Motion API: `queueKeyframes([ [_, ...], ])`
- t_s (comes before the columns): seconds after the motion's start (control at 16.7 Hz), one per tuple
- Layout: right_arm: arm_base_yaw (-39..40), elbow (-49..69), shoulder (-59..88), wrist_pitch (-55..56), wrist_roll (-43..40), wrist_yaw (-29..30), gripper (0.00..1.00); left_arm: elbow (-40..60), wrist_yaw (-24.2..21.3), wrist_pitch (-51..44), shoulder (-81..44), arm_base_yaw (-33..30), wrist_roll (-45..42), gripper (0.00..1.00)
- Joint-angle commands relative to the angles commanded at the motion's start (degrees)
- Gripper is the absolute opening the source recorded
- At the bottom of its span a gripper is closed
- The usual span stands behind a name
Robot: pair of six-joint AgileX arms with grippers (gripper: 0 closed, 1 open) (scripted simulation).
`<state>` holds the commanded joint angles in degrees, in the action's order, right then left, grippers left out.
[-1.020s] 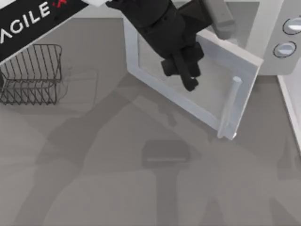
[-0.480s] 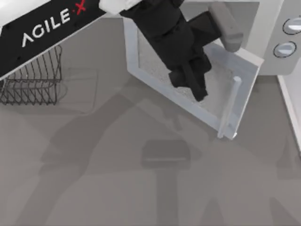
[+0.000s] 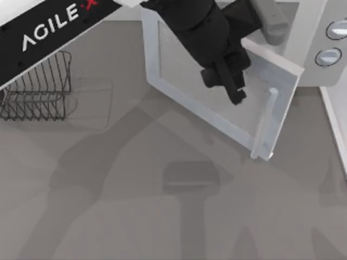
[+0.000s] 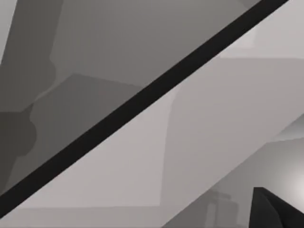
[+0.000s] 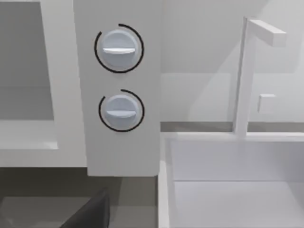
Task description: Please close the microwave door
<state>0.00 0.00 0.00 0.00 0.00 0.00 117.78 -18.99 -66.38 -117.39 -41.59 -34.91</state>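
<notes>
Reaching over the open microwave door (image 3: 217, 103), my left pincer (image 3: 230, 89) hovers near its handle (image 3: 265, 122). Whether its fingers are apart, I cannot tell.

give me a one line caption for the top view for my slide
Left gripper over the window of the open microwave door, near its bar handle; wire rack at the table's left.
</notes>
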Motion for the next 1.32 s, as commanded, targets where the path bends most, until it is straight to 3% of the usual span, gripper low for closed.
queueKeyframes([
  [1.32,0.0,0.0,0.0,0.0,0.0,0.0,1.0,6.2,-0.4,-4.6,-6.9,-4.2,2.5,0.0],
])
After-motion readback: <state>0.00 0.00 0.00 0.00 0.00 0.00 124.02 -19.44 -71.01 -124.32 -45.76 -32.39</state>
